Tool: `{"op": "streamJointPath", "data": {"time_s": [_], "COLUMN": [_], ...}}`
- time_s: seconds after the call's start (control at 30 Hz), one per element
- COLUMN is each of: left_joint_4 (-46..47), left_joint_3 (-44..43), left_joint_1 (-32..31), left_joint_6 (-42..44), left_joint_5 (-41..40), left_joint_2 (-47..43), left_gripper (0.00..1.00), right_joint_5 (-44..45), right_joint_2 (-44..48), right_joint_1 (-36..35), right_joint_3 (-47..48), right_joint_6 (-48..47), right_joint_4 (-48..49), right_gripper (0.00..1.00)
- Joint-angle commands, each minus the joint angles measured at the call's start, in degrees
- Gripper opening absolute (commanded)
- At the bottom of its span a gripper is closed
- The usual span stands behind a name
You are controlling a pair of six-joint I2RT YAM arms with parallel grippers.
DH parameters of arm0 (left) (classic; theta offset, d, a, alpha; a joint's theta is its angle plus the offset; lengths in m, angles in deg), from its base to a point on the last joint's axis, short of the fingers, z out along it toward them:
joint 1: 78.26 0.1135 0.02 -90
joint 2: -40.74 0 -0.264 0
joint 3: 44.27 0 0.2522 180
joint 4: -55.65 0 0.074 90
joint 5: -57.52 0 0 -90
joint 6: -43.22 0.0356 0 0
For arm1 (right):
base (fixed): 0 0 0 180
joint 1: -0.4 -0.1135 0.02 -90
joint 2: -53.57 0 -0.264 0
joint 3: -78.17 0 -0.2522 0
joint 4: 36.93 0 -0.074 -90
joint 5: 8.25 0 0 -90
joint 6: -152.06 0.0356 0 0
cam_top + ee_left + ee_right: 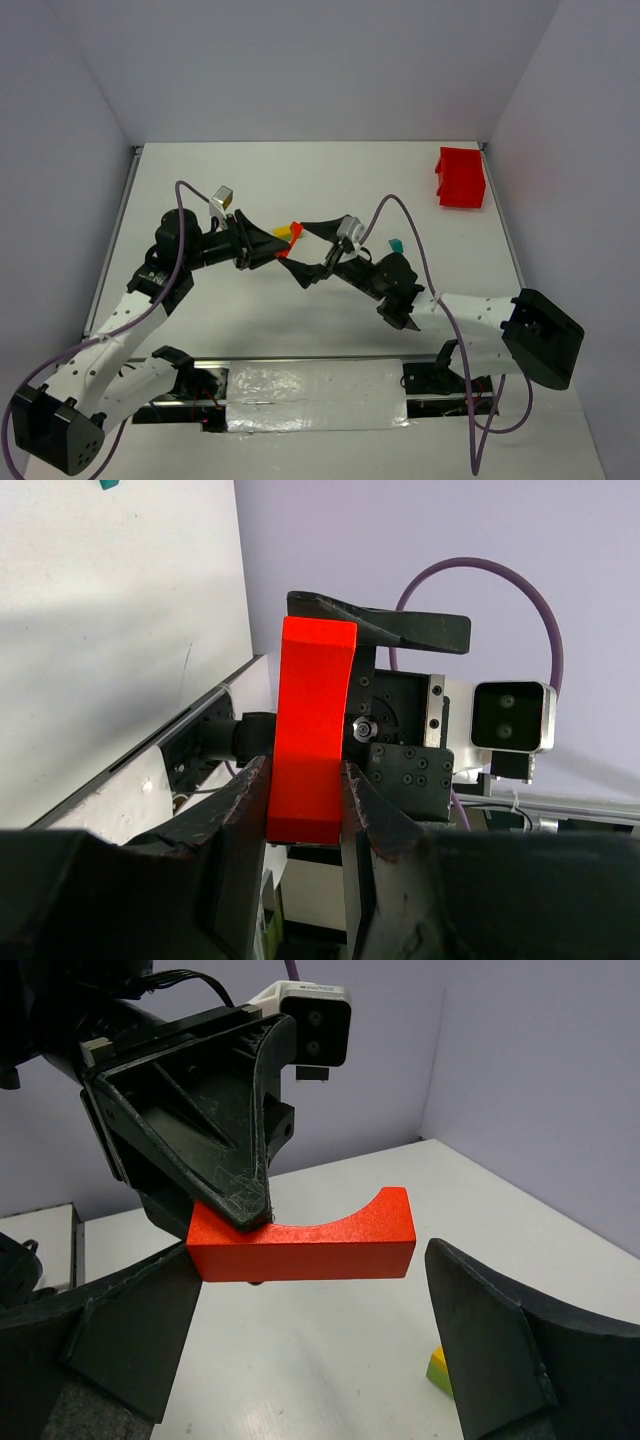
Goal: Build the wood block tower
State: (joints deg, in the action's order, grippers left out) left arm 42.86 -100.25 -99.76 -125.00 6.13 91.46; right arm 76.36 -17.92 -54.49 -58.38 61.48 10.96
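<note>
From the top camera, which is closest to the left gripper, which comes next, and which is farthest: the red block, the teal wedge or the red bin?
1. the red block, pinched in the left gripper itself.
2. the teal wedge, lying off to the right.
3. the red bin, away in the far right corner.

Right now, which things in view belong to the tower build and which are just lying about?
Belongs to the job:
red arch block, clamped in the left end effector, between the open fingers of the right end effector
yellow-green block, on the table
teal block, on the table

Just lying about:
red bin, at the table's far right corner
</note>
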Motion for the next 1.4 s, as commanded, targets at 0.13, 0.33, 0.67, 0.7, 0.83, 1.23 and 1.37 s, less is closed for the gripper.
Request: {"op": "streamJointPath", "data": {"time_s": [0.13,0.33,0.67,0.7,0.83,1.23,1.37], "left_joint_4": [1.8,0.8,1.0,1.2,1.8,-0.8,-15.7], "left_joint_3": [0.2,0.0,0.0,-0.1,-0.1,-1.4,-9.2], "left_joint_1": [0.2,0.2,0.3,0.2,0.3,0.2,0.6], "left_joint_6": [0.3,1.1,1.1,1.1,0.9,5.4,17.0], "left_joint_5": [1.3,2.2,1.7,1.7,1.6,-0.5,-9.2], "left_joint_2": [-1.3,-1.8,-1.7,-1.5,-1.5,-1.8,1.0], "left_gripper": [0.0,0.0,0.0,0.0,0.0,0.78,1.0], "right_joint_5": [1.4,-3.8,-5.3,-4.5,-2.9,-1.2,4.2], "right_joint_2": [0.1,0.3,0.2,0.2,0.6,1.6,2.5], "right_joint_1": [0.0,0.3,1.5,1.5,1.5,1.5,1.5], "right_joint_3": [2.9,3.7,3.5,3.1,1.2,8.3,16.7], "right_joint_6": [-4.8,-9.2,-7.2,-6.9,-5.7,-2.3,2.9], "right_joint_4": [5.0,3.2,1.4,1.6,3.0,-10.1,-34.6], "right_gripper": [0.97,0.97,0.77,0.79,0.82,0.17,0.16]}}
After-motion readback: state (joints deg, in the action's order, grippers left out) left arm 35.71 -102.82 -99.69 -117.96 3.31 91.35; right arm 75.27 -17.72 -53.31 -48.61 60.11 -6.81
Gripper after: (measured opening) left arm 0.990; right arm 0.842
